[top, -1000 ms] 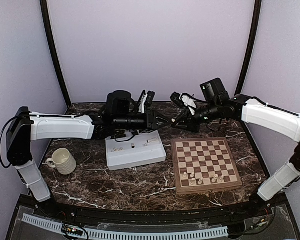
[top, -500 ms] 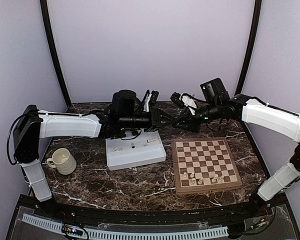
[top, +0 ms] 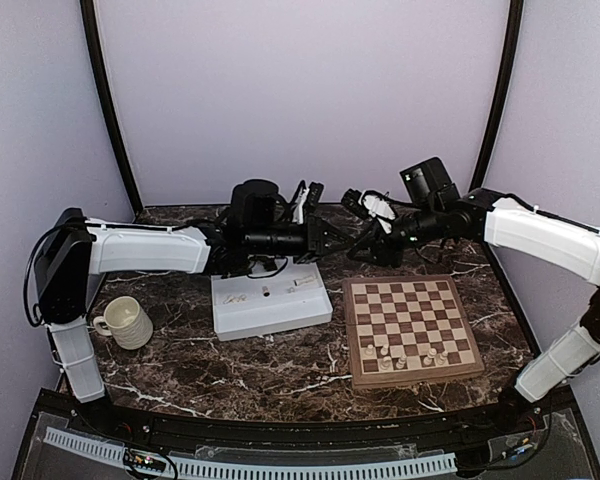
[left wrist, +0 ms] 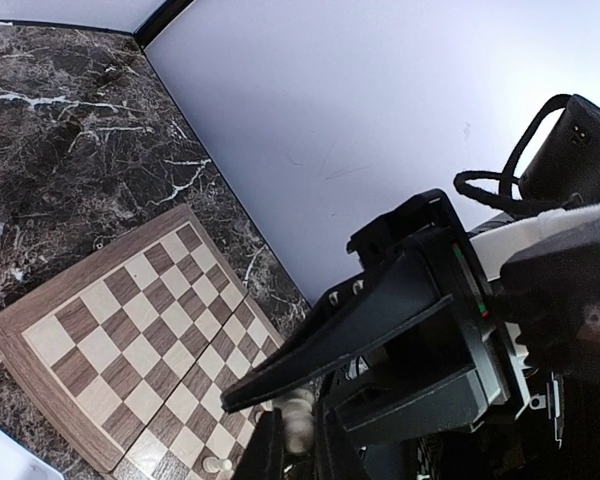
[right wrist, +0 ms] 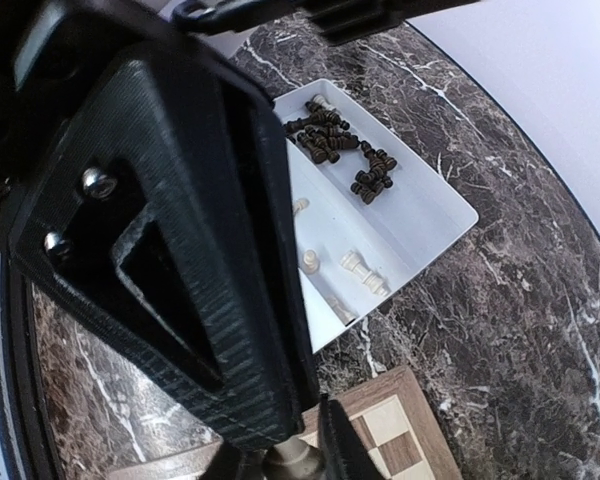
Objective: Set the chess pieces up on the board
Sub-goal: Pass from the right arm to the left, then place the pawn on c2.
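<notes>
One cream piece [left wrist: 298, 412] in play, held up in the air over the back of the worktop [top: 280, 372], between the white tray [top: 270, 320] and the board [top: 410, 312]. Looks like a pass from one arm to the other, with most of the setting-up not yet done (only a handful of cream pieces [top: 400, 355] on the board's near rows, the dark ones [right wrist: 330, 140] heaped in the tray). Pinched by the left fingers [left wrist: 267, 455], pressed tight against it. Flanked closely by the right fingers [right wrist: 338, 445] as well, going by what looks like the same piece there. Cannot tell whether gripped or merely bracketed, being cut off at the bottom edge of the right wrist view. Next, probably: settle on one sure hold before the other lets go, draw the arms apart without a knock, then carry the piece upright to its home square. Hard to name the piece's kind — and in the top view, hidden wholly behind the meeting wrists.
</notes>
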